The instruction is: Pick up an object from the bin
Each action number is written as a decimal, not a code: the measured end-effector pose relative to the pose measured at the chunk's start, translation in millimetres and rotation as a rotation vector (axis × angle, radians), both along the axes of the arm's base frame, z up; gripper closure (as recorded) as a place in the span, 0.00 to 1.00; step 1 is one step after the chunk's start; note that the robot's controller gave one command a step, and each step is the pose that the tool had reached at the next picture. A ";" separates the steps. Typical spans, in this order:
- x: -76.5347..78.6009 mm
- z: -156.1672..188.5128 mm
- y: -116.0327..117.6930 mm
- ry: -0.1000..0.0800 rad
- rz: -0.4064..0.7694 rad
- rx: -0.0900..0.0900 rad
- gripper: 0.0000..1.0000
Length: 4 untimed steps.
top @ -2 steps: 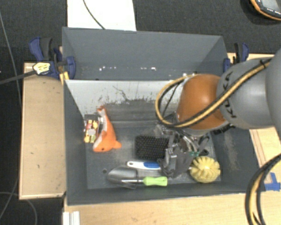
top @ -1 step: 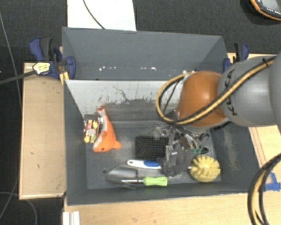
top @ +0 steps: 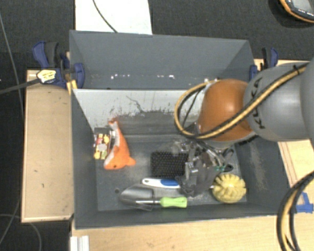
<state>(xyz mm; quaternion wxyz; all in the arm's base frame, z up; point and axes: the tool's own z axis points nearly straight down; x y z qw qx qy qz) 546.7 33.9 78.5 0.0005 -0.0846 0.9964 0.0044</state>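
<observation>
My gripper (top: 194, 181) reaches down in the bin's front right part, its dark fingers just right of a black bristly brush pad (top: 167, 163). A white and blue handle (top: 161, 182) lies right at the fingers' left side. In front of it lies a grey tool with a green handle (top: 153, 198). A yellow ridged ball-like scrubber (top: 230, 187) sits close to the right of the fingers. Whether anything sits between the fingers stays hidden.
An orange toy (top: 119, 151) with a small multicoloured packet (top: 101, 143) beside it lies near the bin's left wall. The arm with its orange cover and cables hangs over the bin's right back part.
</observation>
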 end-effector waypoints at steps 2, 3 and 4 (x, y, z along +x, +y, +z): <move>-0.7 4.1 0.2 0.001 -0.001 0.001 1.00; -2.2 28.6 -0.3 0.005 -0.003 0.000 1.00; -1.3 49.2 -0.3 0.002 -0.004 0.000 1.00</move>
